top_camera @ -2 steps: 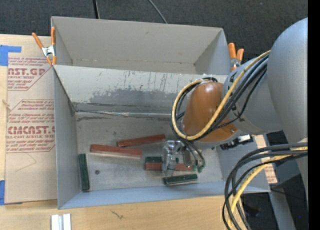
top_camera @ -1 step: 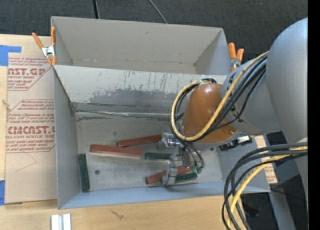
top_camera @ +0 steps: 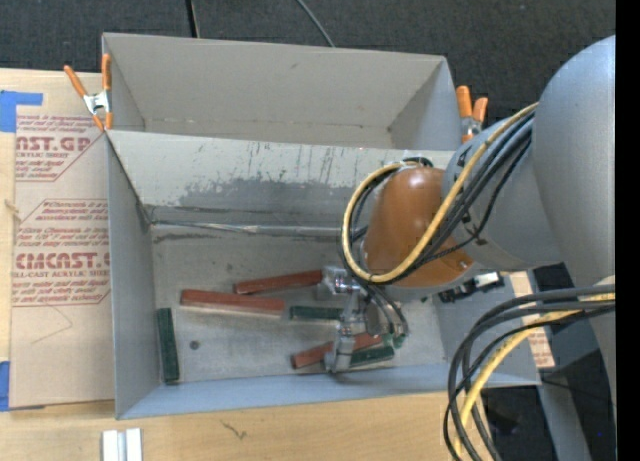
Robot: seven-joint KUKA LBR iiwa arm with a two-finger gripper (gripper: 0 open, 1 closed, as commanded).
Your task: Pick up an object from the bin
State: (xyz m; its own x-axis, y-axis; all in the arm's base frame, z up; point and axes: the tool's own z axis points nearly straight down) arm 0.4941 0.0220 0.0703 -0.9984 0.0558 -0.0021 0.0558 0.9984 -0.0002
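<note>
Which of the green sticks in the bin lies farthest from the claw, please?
The dark green stick, alone by the bin's left wall; the other green sticks lie close beside the claw among red-brown ones.

The claw (top_camera: pixel 347 345) covers part of the green stick (top_camera: pixel 380 352) beneath.

Grey bin (top_camera: pixel 230 239) floor: a dark green bar (top_camera: pixel 166 346) lies near left, two red-brown bars (top_camera: pixel 232 301) sit mid-floor, and red and green pieces (top_camera: pixel 312 357) are heaped near right.
</note>
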